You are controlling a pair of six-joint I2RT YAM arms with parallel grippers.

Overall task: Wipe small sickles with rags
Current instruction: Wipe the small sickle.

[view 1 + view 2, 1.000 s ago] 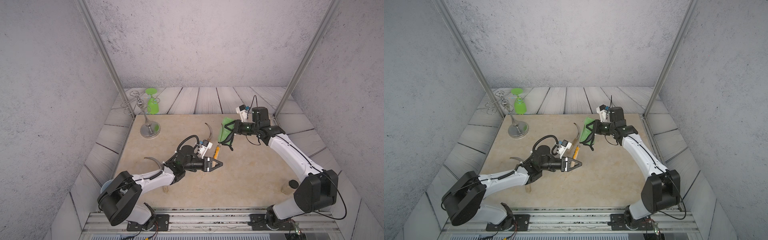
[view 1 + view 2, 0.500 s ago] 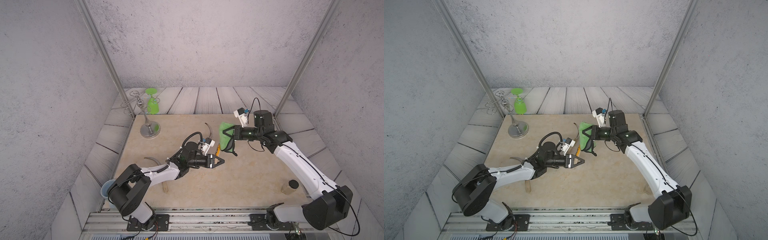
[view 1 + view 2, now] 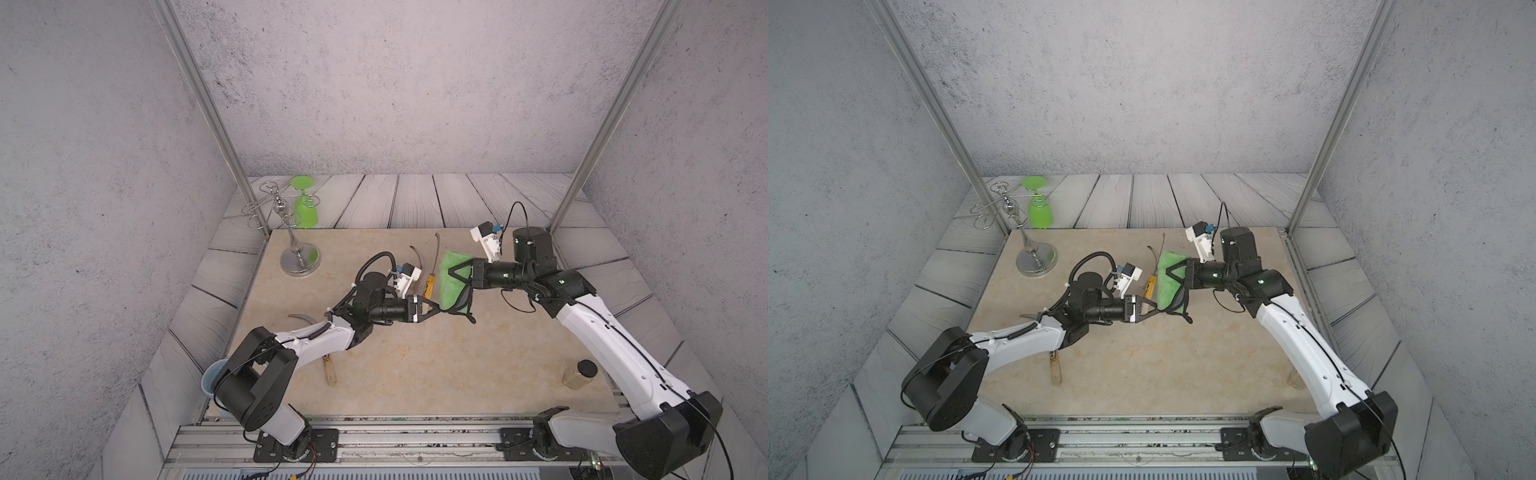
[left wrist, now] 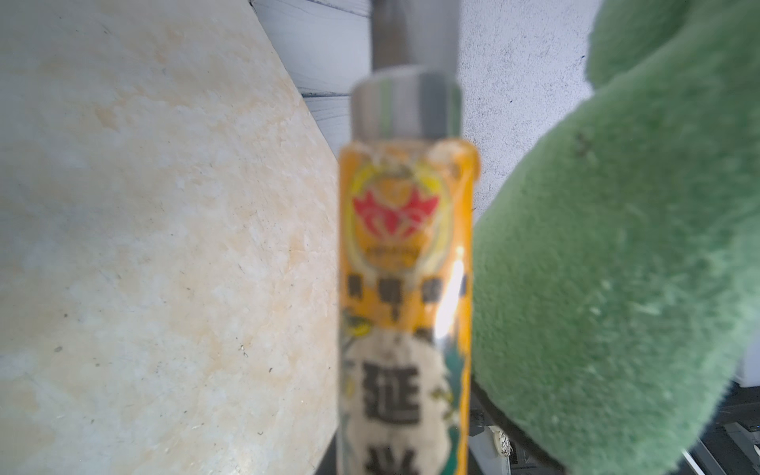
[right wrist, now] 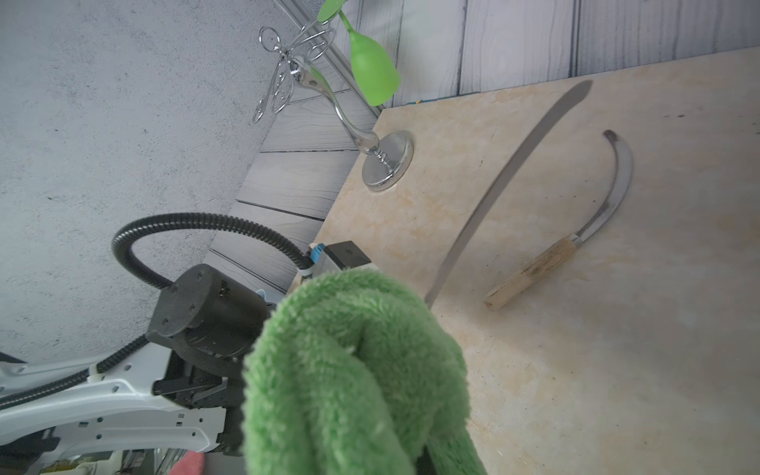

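Note:
My left gripper (image 3: 432,309) is shut on the lower handle of a small sickle (image 3: 430,284), which has an orange label (image 4: 405,246). Its thin blade (image 5: 506,185) points toward the back. My right gripper (image 3: 455,272) is shut on the bunched green rag (image 3: 451,276), and the rag (image 4: 617,267) sits right beside that handle. The right fingers show in front of the rag. A second sickle (image 5: 575,238) lies flat on the board behind the left wrist. A third sickle (image 3: 330,372) lies under the left arm, its blade (image 3: 301,318) poking out.
A chrome glass rack (image 3: 300,259) stands at the board's back left corner with a green upside-down glass (image 3: 305,208) hanging on it. A small black-lidded jar (image 3: 579,374) stands near the front right. A pale blue cup (image 3: 212,376) sits beside the left arm's shoulder.
The left gripper has carried the labelled sickle toward the back, closer to the rag. The right arm has shifted and brought the rag alongside the handle.

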